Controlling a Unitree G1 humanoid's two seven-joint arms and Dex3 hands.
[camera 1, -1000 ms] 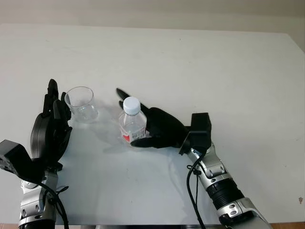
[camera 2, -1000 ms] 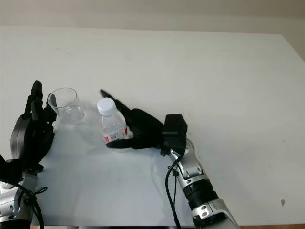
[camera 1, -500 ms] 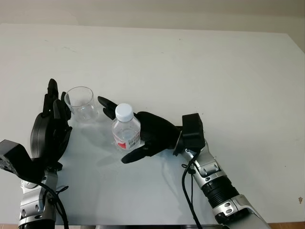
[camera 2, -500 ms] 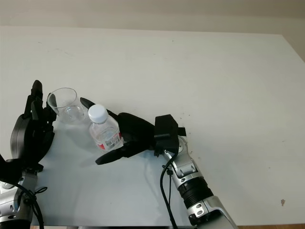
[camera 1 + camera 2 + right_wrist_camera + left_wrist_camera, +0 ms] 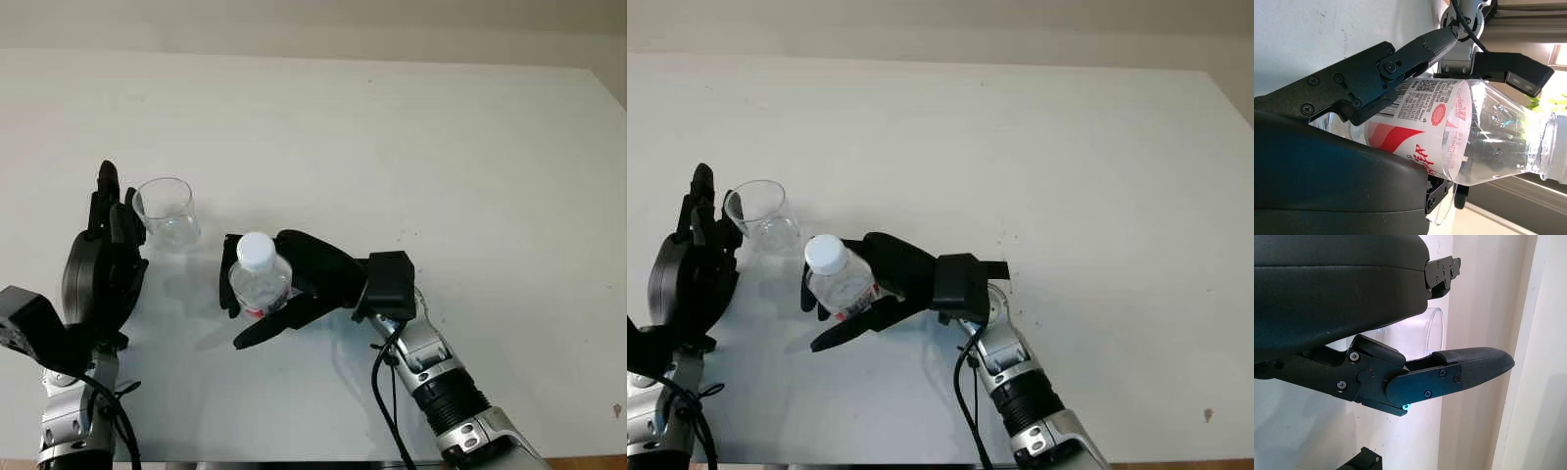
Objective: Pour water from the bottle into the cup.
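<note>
We see the small clear plastic bottle with a white cap and red-and-white label held in our right hand, whose black fingers are wrapped around its body; it appears still on the white counter and tilted, cap toward the cup. The clear, round plastic cup stands upright on the counter, near the bottle but apart from it. Our left hand is just beside the cup on its outer side, holding nothing, fingers uncurled.
</note>
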